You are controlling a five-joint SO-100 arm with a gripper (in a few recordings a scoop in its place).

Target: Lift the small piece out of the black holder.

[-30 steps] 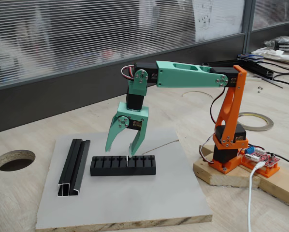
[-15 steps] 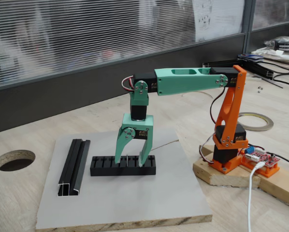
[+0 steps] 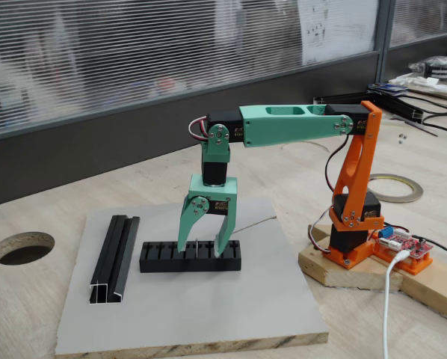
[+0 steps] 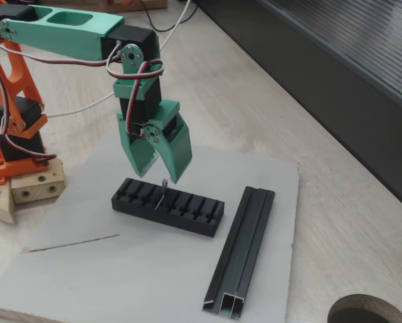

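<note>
The black holder (image 3: 164, 256) (image 4: 194, 210) lies on a grey board, slots facing up. The small piece (image 3: 197, 246) (image 4: 162, 193), a thin whitish sliver, stands upright in a slot near the holder's middle. My green gripper (image 3: 201, 251) (image 4: 159, 177) points straight down over it and is open. In both fixed views one finger hangs on each side of the sliver without touching it. The fingertips (image 4: 175, 176) hover at about the height of the sliver's top, just above the holder.
A black channel rail (image 3: 115, 256) (image 4: 243, 250) lies beside the holder on the grey board (image 3: 208, 314) (image 4: 107, 282). A thin brownish crack runs into the board from its edge. A round hole (image 3: 22, 247) opens in the table. My orange base (image 3: 350, 224) stands on a wooden block.
Over the last second the gripper came down onto the holder and its fingers stayed open around the sliver. In the last half second nothing visibly moved.
</note>
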